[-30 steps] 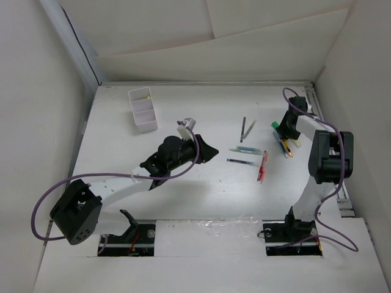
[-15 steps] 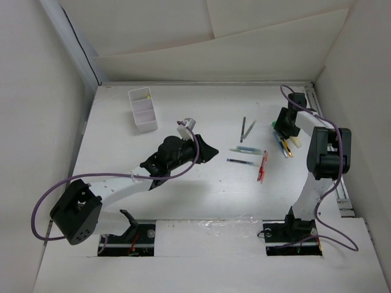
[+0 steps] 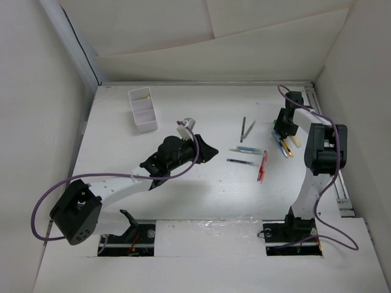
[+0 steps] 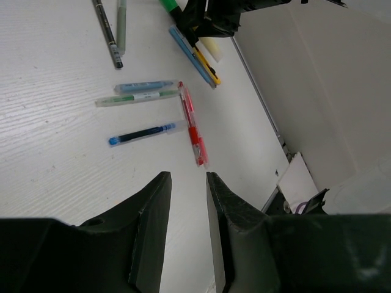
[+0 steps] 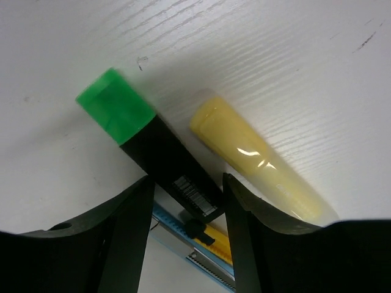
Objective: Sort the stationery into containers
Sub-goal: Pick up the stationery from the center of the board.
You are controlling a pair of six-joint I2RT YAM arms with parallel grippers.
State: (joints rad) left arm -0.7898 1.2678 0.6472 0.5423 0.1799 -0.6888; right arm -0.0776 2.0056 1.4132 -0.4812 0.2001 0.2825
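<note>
Right wrist view: green-capped marker (image 5: 171,171) lies flat, just beside a yellow highlighter (image 5: 256,159).
Marker's place: well apart from the box (image 3: 142,110), far off to its right.
Right gripper (image 5: 186,178): jaws straddle the marker, probably to lift it; I cannot tell if they pinch yet.
Left gripper (image 4: 188,183): nearer the box, jaws narrowly apart, empty, seemingly idle.

The box (image 3: 142,110) sits far left on the table (image 3: 208,192), the pens (image 3: 246,149) well apart to its right.
</note>
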